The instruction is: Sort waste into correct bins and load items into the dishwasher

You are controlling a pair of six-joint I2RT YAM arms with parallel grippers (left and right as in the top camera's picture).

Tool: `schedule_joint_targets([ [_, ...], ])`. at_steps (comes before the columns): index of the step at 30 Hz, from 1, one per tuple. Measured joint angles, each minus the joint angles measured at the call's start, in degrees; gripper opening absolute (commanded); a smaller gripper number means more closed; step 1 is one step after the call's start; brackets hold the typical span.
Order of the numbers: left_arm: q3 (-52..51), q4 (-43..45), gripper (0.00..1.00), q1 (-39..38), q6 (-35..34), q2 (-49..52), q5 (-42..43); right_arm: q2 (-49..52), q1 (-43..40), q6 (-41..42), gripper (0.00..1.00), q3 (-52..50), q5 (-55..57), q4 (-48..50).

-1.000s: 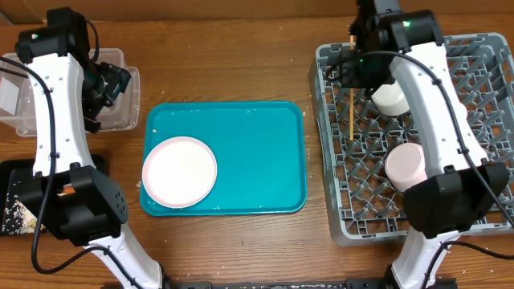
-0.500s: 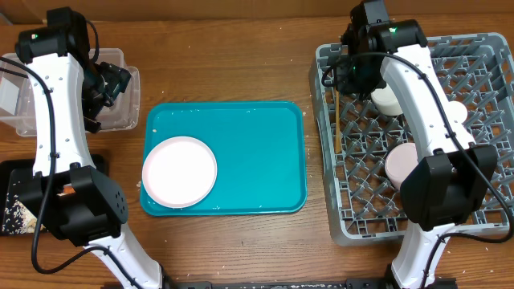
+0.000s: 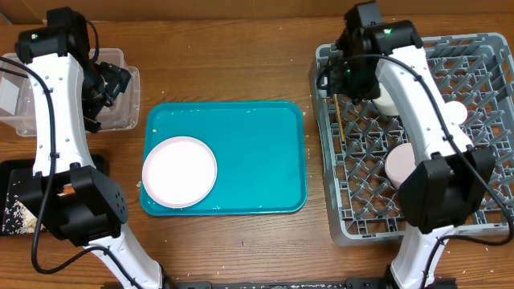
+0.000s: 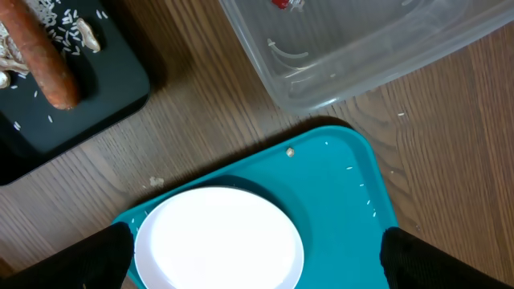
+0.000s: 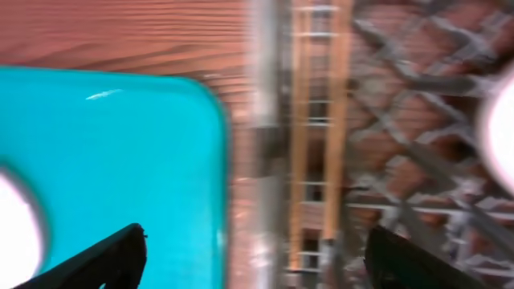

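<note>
Teal tray (image 3: 257, 152); white plate (image 3: 179, 171); grey lattice rack (image 3: 361, 201); black tray (image 4: 112, 88); orange stick (image 4: 44, 52).

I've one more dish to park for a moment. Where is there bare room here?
The teal tray is bare right of the white plate. Bare wood runs above the tray, between the clear tub and the dish rack. The rack's upper-left corner is crowded: chopsticks, bowl, right end effector.

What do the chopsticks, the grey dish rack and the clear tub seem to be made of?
Chopsticks: probably wood or bamboo, matte; pale tan, no shine, though the view is blurred. Dish rack: likely moulded plastic, dull; uniform grey lattice. Tub: transparent plastic, glossy; the table shows through its walls, and its edges catch light.
</note>
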Motion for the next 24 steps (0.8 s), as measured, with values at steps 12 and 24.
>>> schedule_joint_targets([
  [12, 0.0, 0.0, 1.0, 0.0, 0.0, 0.0, 0.0, -3.4, 17.4, 4.4, 0.94, 0.9, -11.8, 6.8],
  [24, 0.0, 0.0, 1.0, 0.0, 0.0, 0.0, 0.0, 10.6, 32.9, 20.6, 0.63, 0.9, -2.8, 14.2],
])
